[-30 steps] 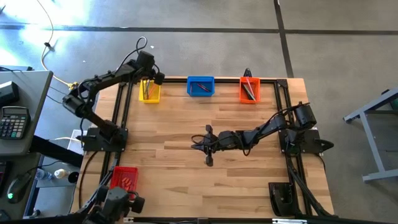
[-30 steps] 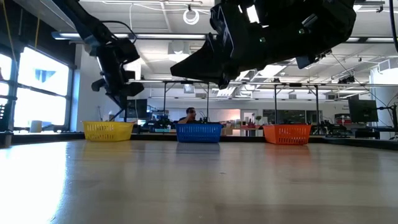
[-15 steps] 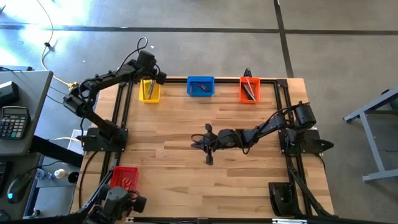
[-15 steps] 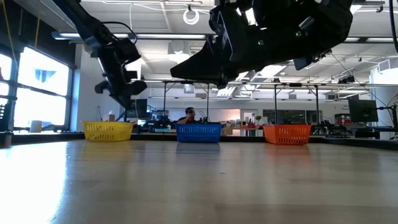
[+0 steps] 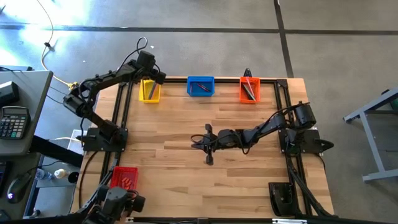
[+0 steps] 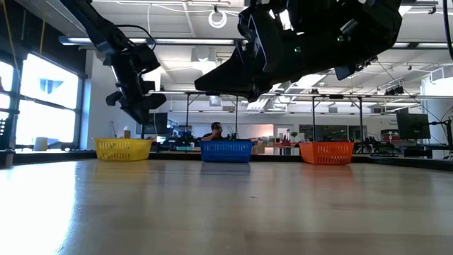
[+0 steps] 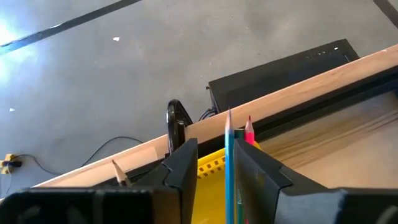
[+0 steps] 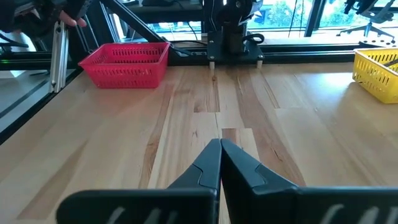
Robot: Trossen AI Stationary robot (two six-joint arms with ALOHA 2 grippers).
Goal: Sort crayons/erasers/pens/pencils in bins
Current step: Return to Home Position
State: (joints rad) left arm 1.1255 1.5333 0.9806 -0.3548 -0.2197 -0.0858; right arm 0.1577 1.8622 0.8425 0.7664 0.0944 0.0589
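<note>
My left gripper (image 7: pixel 216 149) hangs open over the yellow bin (image 5: pixel 149 91) at the table's far left, pointing steeply down. A long thin blue-green pencil (image 7: pixel 229 163) stands between its fingers over the bin, with a red pencil tip (image 7: pixel 249 130) just behind. Along the far edge are the blue bin (image 5: pixel 201 86) and the orange bin (image 5: pixel 248 89), each with sticks inside. The red bin (image 5: pixel 124 178) sits at the near left. My right gripper (image 5: pixel 196 144) hovers shut and empty above the table's middle. My left gripper has the blue-green pencil (image 7: pixel 229 180) upright in the gap between its fingers, close to one finger (image 7: pixel 258 177). I cannot tell whether that finger touches it. The pencil's lower end is cut off by the bottom edge of the wrist view.
Black frame rails (image 5: pixel 121 112) run along the table's left, right and far edges. Bare wood (image 5: pixel 180 118) lies between the bins and my right arm. A side table with a calculator (image 5: pixel 13 121) stands to the left. A person (image 6: pixel 216 131) sits far behind the blue bin.
My left gripper has stayed over the yellow bin, and in the low view its fingers have spread apart: it has opened. My right arm has kept still.
</note>
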